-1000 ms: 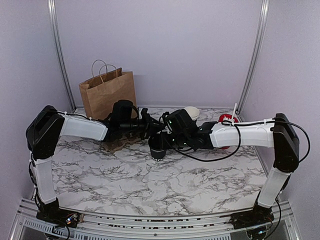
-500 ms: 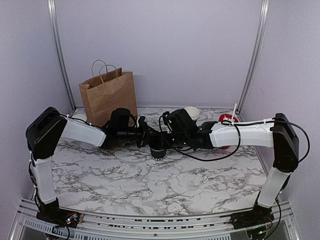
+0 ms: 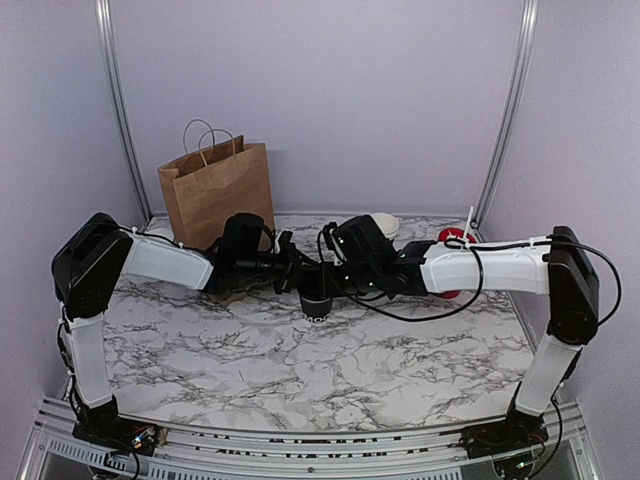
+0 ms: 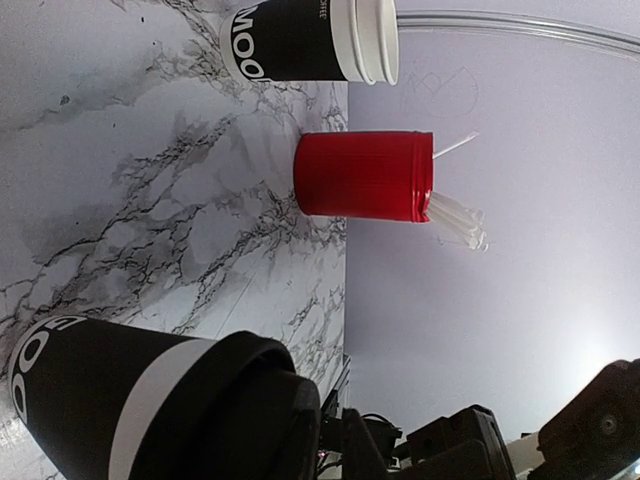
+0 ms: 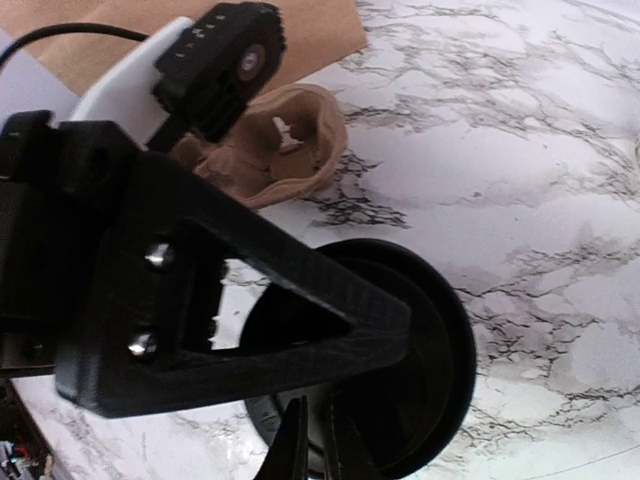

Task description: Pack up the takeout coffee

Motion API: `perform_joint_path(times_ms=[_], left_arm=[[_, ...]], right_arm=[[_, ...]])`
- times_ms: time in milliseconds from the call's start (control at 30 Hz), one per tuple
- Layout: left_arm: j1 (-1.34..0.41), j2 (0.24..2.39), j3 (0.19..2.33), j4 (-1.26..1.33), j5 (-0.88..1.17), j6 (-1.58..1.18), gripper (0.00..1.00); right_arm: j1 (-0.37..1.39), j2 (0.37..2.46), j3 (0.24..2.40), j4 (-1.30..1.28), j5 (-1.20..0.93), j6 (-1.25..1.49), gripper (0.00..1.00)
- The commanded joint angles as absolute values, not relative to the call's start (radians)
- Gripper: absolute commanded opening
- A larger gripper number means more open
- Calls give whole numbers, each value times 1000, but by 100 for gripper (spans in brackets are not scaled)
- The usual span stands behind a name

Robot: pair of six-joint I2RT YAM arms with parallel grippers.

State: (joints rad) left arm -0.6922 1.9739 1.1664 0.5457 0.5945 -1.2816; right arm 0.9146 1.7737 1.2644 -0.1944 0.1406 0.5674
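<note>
The takeout coffee cup [image 3: 316, 306], black with white lettering, stands mid-table between both arms. In the left wrist view it fills the lower left as a black cup [image 4: 90, 400] with a white band under its black lid [image 4: 250, 390]. My left gripper [image 3: 300, 276] reaches in from the left, rolled on its side and shut on the lid. Its upper finger [image 5: 300, 320] lies flat across the lid [image 5: 430, 350]. My right gripper [image 3: 336, 280] hangs over the lid's near edge. The right gripper [image 5: 318, 445] has its tips almost together with nothing between them.
A brown paper bag [image 3: 215, 185] stands at the back left. A nested stack of black cups [image 4: 300, 40] and a red cup [image 4: 365, 175] of white sticks sit at the back right. A brown moulded carrier [image 5: 290, 150] lies just left of the cup.
My left arm has come down and in toward the cup, setting the lid on top. The right gripper has stayed in place over the cup.
</note>
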Motion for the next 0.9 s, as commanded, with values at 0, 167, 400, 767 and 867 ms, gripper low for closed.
perform_joint_path(times_ms=[0,167,400,767,867], left_arm=[[-694,1981,1181,477,607,-1254,11],[-694,1978,1202,460,611,-1245,11],[-694,1977,1217,430,608,-1230,11],[-694,1968,1217,422,602,-1228,11],[-694,1966,1219,420,603,-1226,11]], right_arm=[[863,1653,1202,-26,-52,573,8],[762,1618,1074,252,-361,651,9],[719,1680,905,591,-563,809,9],[681,1790,724,793,-562,994,2],[681,1706,773,651,-524,923,3]])
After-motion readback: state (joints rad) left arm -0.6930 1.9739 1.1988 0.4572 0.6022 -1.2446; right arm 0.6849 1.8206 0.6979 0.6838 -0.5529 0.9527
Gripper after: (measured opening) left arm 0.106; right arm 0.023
